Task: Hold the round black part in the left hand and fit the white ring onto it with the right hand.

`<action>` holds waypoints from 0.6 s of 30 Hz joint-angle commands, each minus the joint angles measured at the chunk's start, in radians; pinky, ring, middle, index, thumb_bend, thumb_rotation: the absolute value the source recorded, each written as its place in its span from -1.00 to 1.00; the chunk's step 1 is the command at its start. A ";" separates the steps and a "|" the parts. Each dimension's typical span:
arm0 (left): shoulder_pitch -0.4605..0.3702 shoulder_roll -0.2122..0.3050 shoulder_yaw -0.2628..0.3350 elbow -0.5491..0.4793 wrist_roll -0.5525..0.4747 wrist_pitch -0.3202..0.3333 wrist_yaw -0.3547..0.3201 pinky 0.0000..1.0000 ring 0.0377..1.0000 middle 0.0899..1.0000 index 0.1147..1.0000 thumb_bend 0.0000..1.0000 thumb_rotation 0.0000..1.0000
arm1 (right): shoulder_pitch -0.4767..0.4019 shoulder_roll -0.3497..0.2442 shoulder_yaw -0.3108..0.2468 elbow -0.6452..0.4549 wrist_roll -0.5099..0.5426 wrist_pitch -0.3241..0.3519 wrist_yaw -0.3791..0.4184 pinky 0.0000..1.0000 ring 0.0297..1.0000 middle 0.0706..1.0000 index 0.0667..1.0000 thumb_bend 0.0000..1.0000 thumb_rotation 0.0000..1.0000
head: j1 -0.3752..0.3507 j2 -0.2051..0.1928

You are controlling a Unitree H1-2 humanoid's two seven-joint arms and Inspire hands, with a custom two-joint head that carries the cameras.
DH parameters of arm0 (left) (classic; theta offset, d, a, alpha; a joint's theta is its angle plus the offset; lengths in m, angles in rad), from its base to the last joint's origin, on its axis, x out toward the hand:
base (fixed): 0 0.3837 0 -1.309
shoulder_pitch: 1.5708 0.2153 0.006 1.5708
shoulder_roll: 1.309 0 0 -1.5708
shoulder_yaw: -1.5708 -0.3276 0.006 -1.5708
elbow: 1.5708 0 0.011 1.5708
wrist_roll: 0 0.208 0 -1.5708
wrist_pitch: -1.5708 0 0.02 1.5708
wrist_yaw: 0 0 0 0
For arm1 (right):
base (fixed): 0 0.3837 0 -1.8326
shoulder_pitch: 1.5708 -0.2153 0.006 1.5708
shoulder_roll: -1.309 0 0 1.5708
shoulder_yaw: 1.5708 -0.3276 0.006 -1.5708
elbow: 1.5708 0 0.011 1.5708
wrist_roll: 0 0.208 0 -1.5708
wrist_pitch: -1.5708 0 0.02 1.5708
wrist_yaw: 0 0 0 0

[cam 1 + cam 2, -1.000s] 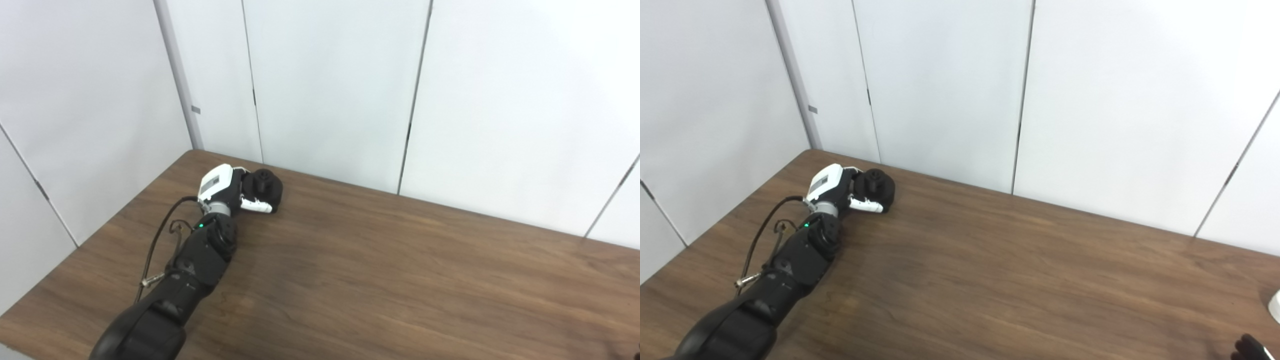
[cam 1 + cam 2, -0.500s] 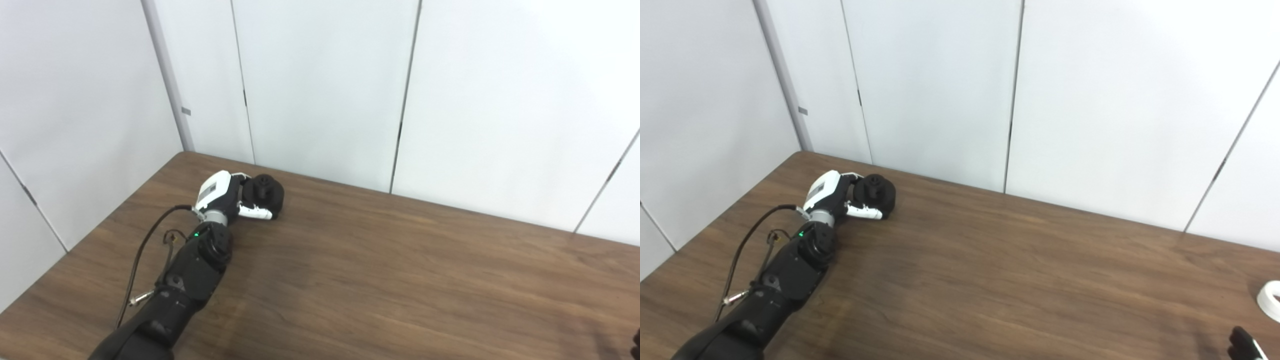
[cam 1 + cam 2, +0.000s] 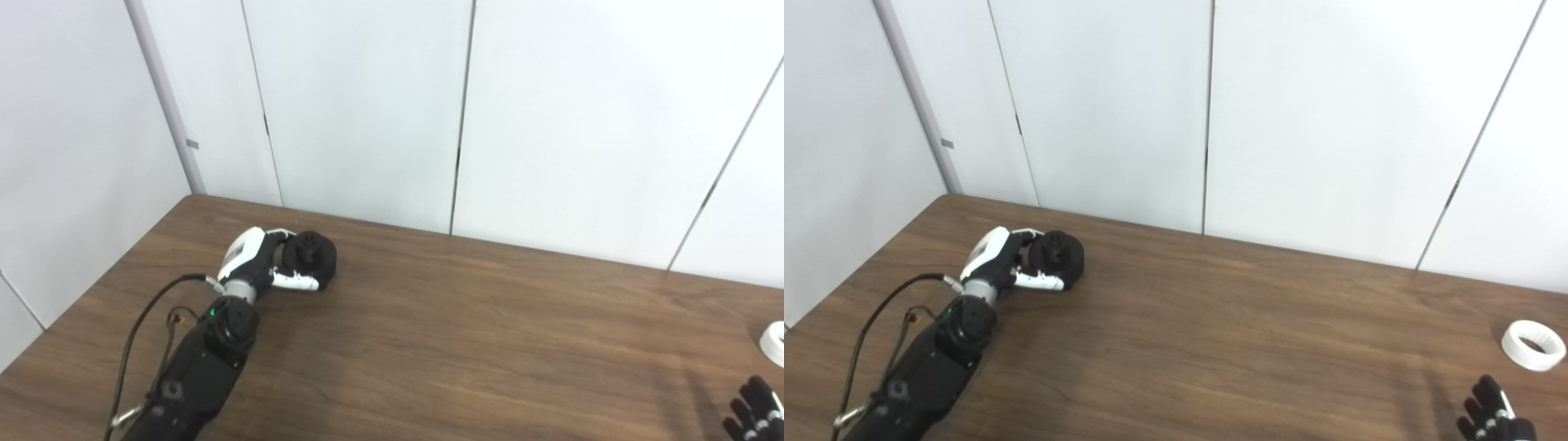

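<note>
The round black part [image 3: 312, 258] is carried low over the brown table [image 3: 1213, 343] near its far left corner. My left hand [image 3: 260, 260] is wrapped around it, white thumb along its near side. The white ring [image 3: 1533, 345] lies flat on the table at the far right, also cut by the frame edge in the left eye view [image 3: 775, 335]. Only the dark fingers of my right hand [image 3: 1488, 416] show at the bottom right corner, spread and holding nothing, a short way in front of and left of the ring.
White wall panels [image 3: 1304, 122] stand right behind the table's far edge and along its left side. A black cable [image 3: 147, 318] loops beside my left forearm.
The camera has swung to the right, bringing the white ring and more of my right hand's fingers into view. My left hand stays closed on the black part.
</note>
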 commanded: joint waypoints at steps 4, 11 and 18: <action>0.033 -0.027 -0.034 -0.099 -0.022 0.008 -0.079 0.65 0.82 0.68 -0.15 0.02 -0.88 | -0.018 -0.007 0.003 -0.041 -0.008 -0.014 -0.002 1.00 1.00 1.00 0.97 -0.01 1.00 | -0.014 0.009; 0.105 -0.060 -0.117 -0.224 0.046 0.014 -0.092 0.75 0.88 0.70 -0.16 0.02 -0.87 | -0.021 -0.006 0.008 -0.011 -0.025 -0.039 0.005 1.00 1.00 1.00 0.96 0.05 1.00 | -0.053 0.021; 0.184 -0.093 -0.183 -0.353 0.059 -0.020 -0.135 0.84 0.90 0.70 -0.16 0.02 -0.88 | -0.026 -0.007 0.019 0.029 -0.045 -0.092 0.012 1.00 1.00 0.97 0.92 0.12 1.00 | -0.111 0.051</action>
